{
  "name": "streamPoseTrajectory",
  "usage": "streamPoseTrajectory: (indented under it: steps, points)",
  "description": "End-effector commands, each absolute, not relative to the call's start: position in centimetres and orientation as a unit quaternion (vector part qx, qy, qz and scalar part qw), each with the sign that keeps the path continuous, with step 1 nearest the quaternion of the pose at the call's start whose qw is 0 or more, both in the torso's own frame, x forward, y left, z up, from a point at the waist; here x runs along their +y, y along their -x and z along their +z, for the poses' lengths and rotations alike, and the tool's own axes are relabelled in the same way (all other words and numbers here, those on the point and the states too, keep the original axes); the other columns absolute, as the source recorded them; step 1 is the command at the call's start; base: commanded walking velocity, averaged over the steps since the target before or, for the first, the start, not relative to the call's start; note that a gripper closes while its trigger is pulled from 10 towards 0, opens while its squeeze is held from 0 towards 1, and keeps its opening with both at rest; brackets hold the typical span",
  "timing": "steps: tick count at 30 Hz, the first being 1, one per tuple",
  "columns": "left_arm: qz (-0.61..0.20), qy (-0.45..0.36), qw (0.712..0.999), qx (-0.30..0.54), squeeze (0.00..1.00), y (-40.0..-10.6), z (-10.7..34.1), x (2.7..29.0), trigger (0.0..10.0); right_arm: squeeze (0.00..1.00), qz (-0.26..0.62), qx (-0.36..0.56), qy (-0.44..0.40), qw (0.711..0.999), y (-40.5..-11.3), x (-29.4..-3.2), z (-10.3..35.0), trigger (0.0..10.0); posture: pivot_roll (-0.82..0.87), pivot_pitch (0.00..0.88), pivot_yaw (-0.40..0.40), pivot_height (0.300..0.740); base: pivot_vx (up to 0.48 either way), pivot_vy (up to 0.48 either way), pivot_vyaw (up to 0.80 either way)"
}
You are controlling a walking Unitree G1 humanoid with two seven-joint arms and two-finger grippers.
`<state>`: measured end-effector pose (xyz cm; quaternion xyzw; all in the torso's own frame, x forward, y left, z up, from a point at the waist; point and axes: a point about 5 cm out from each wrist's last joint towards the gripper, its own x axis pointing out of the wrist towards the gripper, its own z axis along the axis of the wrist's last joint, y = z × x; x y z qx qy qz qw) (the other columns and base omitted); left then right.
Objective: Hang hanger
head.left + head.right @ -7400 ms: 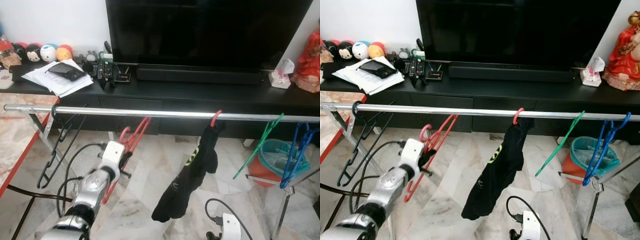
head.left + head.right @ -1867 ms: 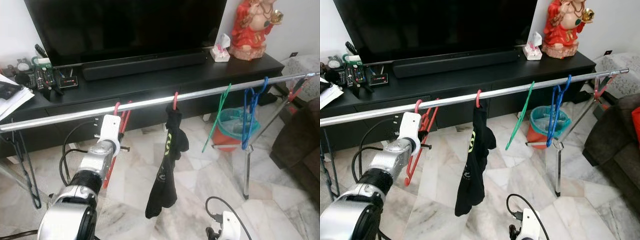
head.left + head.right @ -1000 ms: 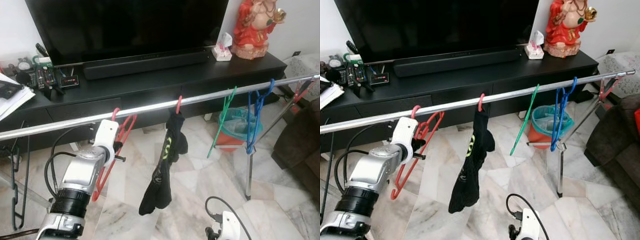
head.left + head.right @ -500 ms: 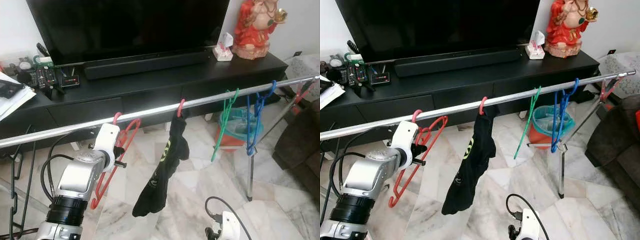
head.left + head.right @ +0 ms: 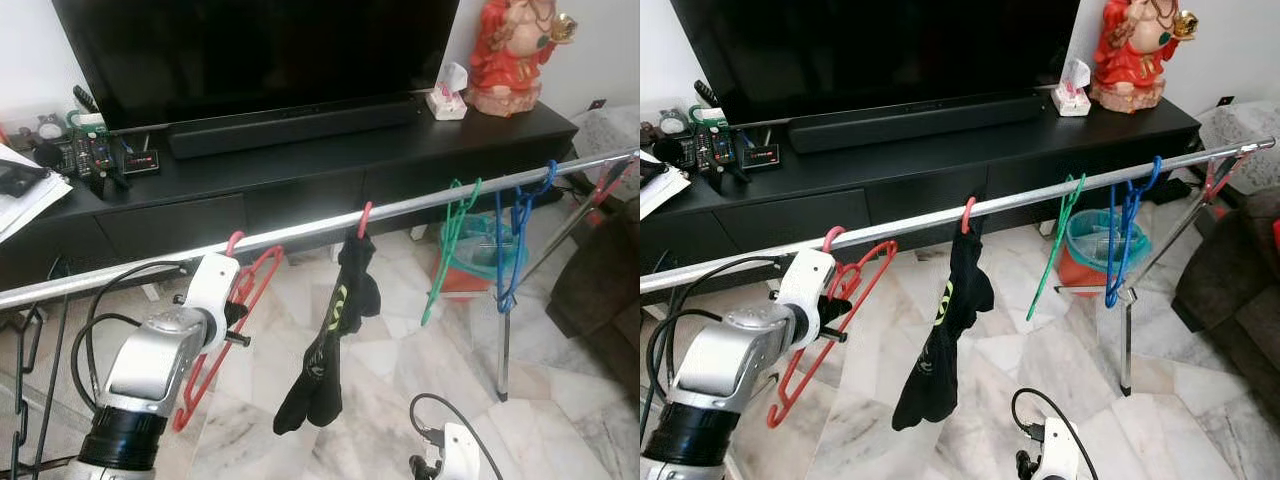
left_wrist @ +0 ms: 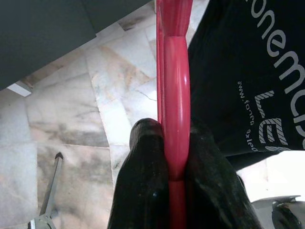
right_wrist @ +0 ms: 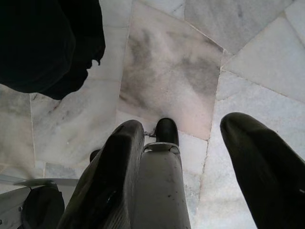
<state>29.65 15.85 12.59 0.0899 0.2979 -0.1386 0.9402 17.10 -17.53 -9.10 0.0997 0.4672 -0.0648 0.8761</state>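
Note:
A red hanger [image 5: 258, 278] is pinched in my left gripper [image 5: 236, 312], which is shut on its bar just below the hook. In the left wrist view both black fingers [image 6: 145, 171] clamp the red bar [image 6: 175, 95]. The hook [image 5: 232, 240] curls over the silver rail [image 5: 300, 228], left of a black garment [image 5: 335, 340] that hangs from another red hook. My right gripper [image 7: 183, 125] hangs low with its fingers open over the marble floor; its white wrist [image 5: 455, 452] sits at the bottom edge of the left eye view.
Along the rail to the right hang a green hanger [image 5: 450, 240], blue hangers [image 5: 515, 235] and a red one [image 5: 603, 180]. A black TV stand [image 5: 300, 165] and TV lie behind. A teal-lined bucket [image 5: 478, 268] stands under the rail. A sofa edge [image 5: 600, 300] is at right.
The left gripper has lifted the red hanger from below the rail until its hook sits on it. The camera has turned right. The black garment keeps swinging.

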Motion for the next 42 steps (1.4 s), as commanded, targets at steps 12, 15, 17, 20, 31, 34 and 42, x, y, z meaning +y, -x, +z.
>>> streamPoseTrajectory:
  steps: [12, 15, 17, 20, 31, 34, 42]
  points:
    - [-0.153, -0.097, 0.927, 0.327, 0.0, -28.8, 10.8, 15.1, 10.0, 0.0, -0.067, 0.472, -0.099, 0.873, -16.8, -17.7, -9.2, 10.0, 0.15, 0.07, -0.025, 0.736, 0.0, 0.0, 0.0]
    - [-0.153, -0.097, 0.927, 0.327, 0.0, -28.8, 10.8, 15.1, 10.0, 0.0, -0.067, 0.472, -0.099, 0.873, -16.8, -17.7, -9.2, 10.0, 0.15, 0.07, -0.025, 0.736, 0.0, 0.0, 0.0]
    - [-0.153, -0.097, 0.927, 0.327, 0.0, -28.8, 10.8, 15.1, 10.0, 0.0, -0.067, 0.472, -0.099, 0.873, -16.8, -17.7, -9.2, 10.0, 0.15, 0.07, -0.025, 0.736, 0.0, 0.0, 0.0]
    - [-0.153, -0.097, 0.927, 0.327, 0.0, -28.8, 10.8, 15.1, 10.0, 0.0, -0.067, 0.472, -0.099, 0.873, -16.8, -17.7, -9.2, 10.0, 0.15, 0.07, -0.025, 0.736, 0.0, 0.0, 0.0]
    - [-0.153, -0.097, 0.927, 0.327, 0.0, -28.8, 10.8, 15.1, 10.0, 0.0, -0.067, 0.472, -0.099, 0.873, -16.8, -17.7, -9.2, 10.0, 0.15, 0.07, -0.025, 0.736, 0.0, 0.0, 0.0]
    - [-0.153, -0.097, 0.927, 0.327, 0.0, -28.8, 10.8, 15.1, 10.0, 0.0, -0.067, 0.472, -0.099, 0.873, -16.8, -17.7, -9.2, 10.0, 0.15, 0.07, -0.025, 0.736, 0.0, 0.0, 0.0]
    - [-0.138, -0.051, 0.961, 0.232, 1.0, -30.2, 11.3, 14.6, 10.0, 0.0, -0.07, 0.472, -0.096, 0.874, -16.8, -17.8, -9.2, 10.0, 0.15, 0.069, -0.032, 0.736, 0.0, 0.0, 0.0]
